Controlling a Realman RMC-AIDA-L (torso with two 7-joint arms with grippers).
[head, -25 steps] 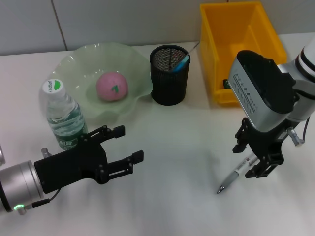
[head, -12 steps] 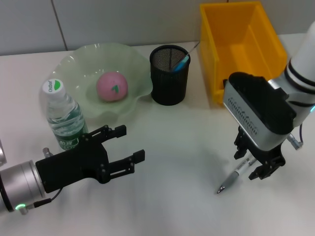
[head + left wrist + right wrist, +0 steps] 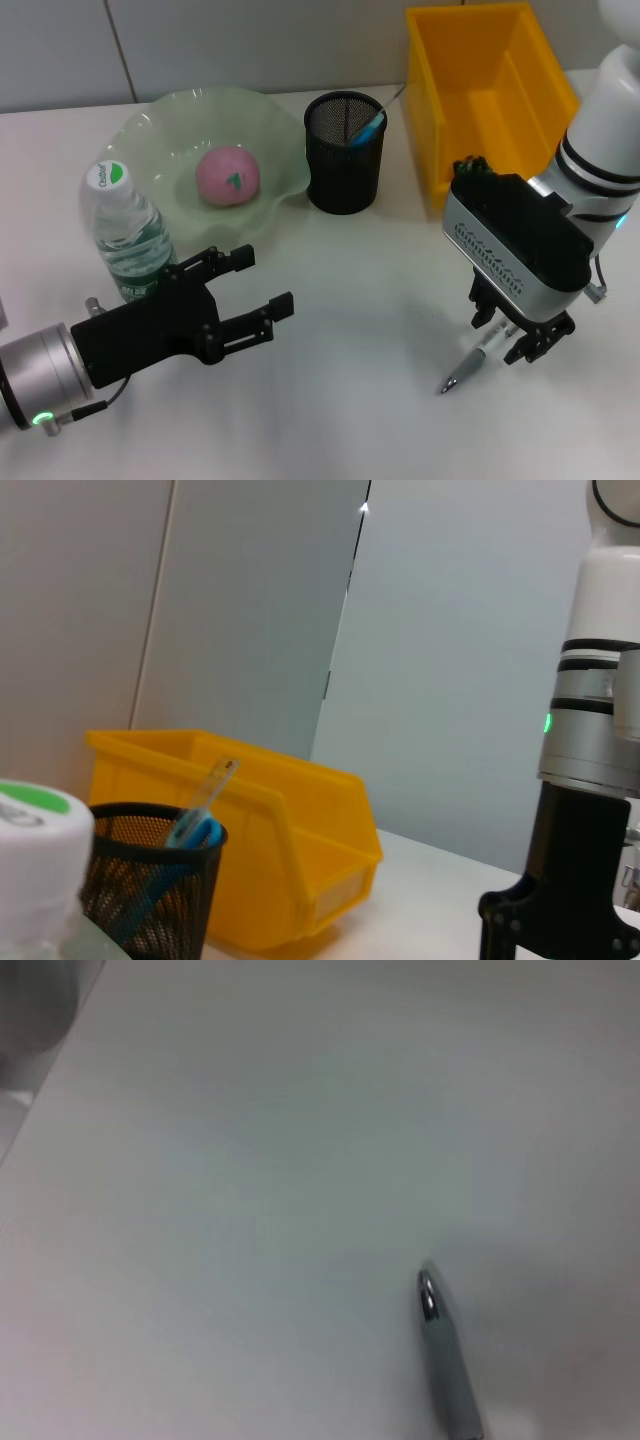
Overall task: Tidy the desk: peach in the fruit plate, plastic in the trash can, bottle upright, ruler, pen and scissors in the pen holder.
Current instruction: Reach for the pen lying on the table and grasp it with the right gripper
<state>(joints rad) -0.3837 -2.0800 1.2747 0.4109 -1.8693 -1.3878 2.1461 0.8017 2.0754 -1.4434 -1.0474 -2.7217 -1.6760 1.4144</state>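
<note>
Black and spread wide, the fingers of the left gripper [image 3: 245, 290] held nothing and hovered over the white surface [image 3: 350, 400] just beside the clear plastic water bottle [image 3: 128, 235], which stood upright with its green-and-white cap on. Behind the bottle, the pink peach [image 3: 227, 175] sat in the pale green wavy-edged glass fruit plate [image 3: 160, 130]. Next along stood the black wire-mesh pen holder [image 3: 344, 152], with a blue-handled tool and a clear ruler poking out of it, and beyond that the yellow plastic bin [image 3: 480, 90]. Farthest right, the right gripper [image 3: 515, 335] was low over the silver-tipped grey pen [image 3: 470, 365], which lay flat on the surface with its point aimed toward the robot; its fingers straddled the pen's upper barrel, but they had not yet closed on it. Such a pen was probably light, stiff and slick, apt to roll, so a pinch across the mid-barrel seemed best.
</note>
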